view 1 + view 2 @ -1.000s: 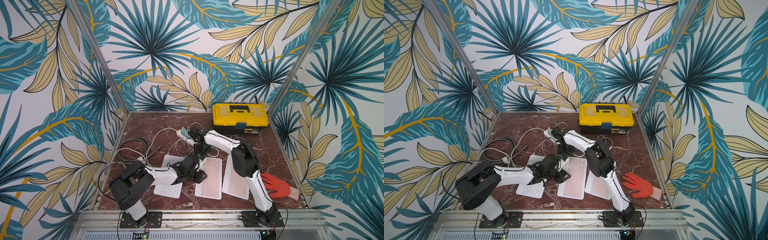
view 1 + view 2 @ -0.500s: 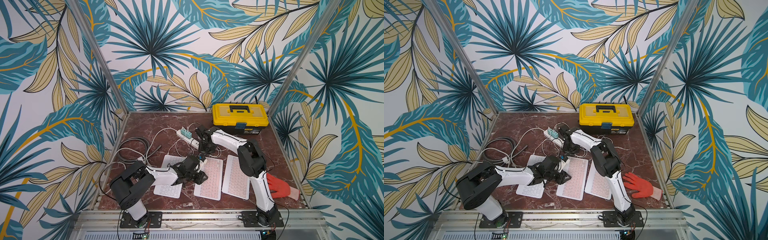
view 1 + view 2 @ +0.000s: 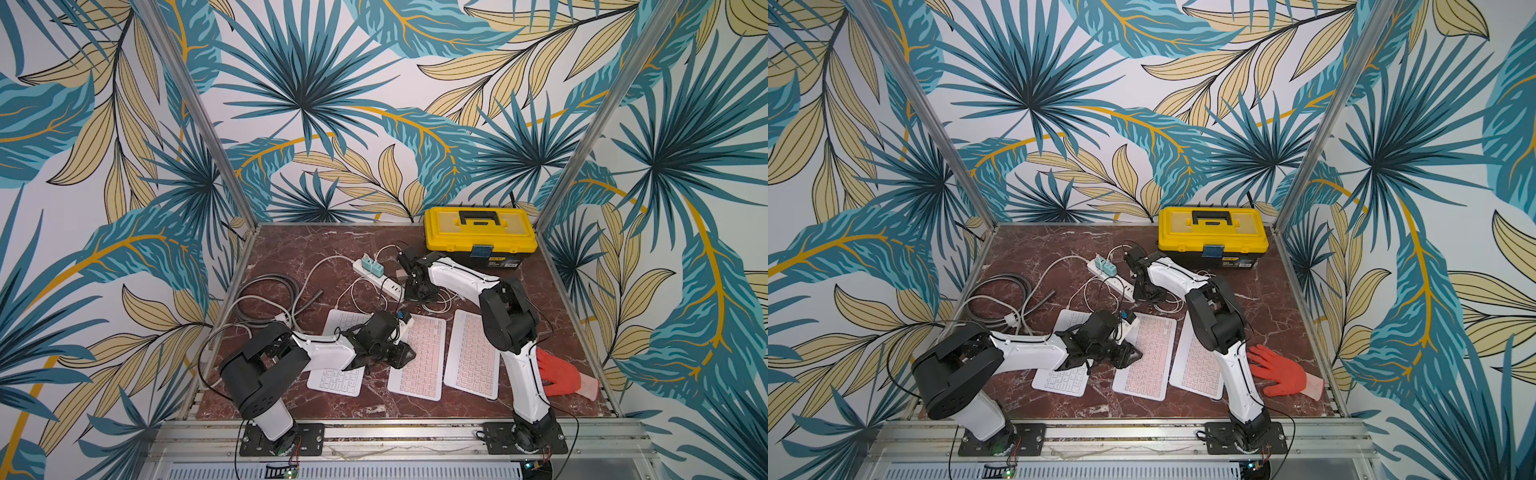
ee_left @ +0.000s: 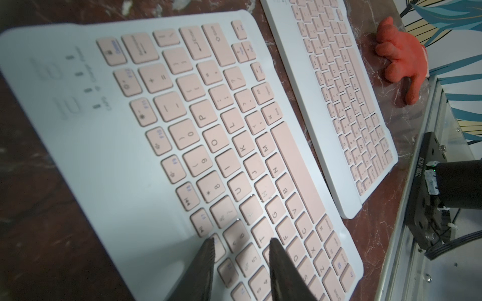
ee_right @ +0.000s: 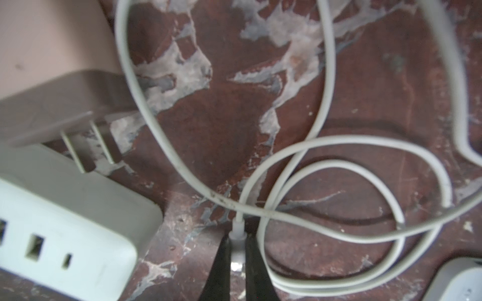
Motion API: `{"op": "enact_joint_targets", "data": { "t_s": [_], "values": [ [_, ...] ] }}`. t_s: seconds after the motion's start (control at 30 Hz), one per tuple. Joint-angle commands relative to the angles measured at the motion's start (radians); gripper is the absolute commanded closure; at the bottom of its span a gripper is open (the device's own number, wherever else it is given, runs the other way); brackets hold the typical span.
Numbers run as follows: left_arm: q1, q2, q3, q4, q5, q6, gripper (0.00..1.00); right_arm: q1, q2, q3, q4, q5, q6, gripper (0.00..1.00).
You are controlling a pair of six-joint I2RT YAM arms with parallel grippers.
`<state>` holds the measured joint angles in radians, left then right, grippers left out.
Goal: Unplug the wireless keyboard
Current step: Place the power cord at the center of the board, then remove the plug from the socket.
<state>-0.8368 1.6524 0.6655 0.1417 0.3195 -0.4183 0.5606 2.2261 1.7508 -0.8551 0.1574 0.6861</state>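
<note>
Item: middle white wireless keyboard with pink keys [image 3: 417,357], flat on the red marble tabletop [image 3: 299,249], between a white-keyed keyboard [image 3: 338,370] and a second pink-keyed keyboard [image 3: 473,353]. Key legends P, O, K, M, N are legible.
Left claw [image 4: 241,245]: jaws apart, tips at its key rows.
Orange knit glove [image 3: 559,376]: near right edge.
Right claw [image 5: 238,242]: clamped on a white cable plug [image 5: 238,233], beside a white power strip [image 5: 65,221].
Yellow plastic toolbox [image 3: 480,239]: at the back, label unreadable.

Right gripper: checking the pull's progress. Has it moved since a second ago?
Yes. The right gripper, shut on the white cable plug, has drawn away from the power strip, to the robot's right.
</note>
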Motion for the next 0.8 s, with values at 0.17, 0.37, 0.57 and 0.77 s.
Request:
{"op": "enact_joint_targets", "data": {
  "t_s": [0.17, 0.37, 0.57, 0.77],
  "values": [
    [0.053, -0.022, -0.031, -0.261, -0.004, -0.037, 0.62, -0.023, -0.044, -0.133, 0.059, -0.206, -0.097, 0.82],
    [0.073, -0.069, 0.035, -0.264, 0.031, -0.052, 0.60, -0.027, -0.109, -0.122, 0.062, -0.272, -0.160, 0.62],
    [0.088, -0.098, 0.124, -0.267, 0.052, -0.069, 0.59, -0.061, -0.199, -0.111, 0.049, -0.262, -0.212, 0.50],
    [0.114, -0.095, 0.212, -0.271, 0.038, -0.095, 0.59, -0.115, -0.267, -0.120, 0.050, -0.237, -0.281, 0.46]
  ]
}}
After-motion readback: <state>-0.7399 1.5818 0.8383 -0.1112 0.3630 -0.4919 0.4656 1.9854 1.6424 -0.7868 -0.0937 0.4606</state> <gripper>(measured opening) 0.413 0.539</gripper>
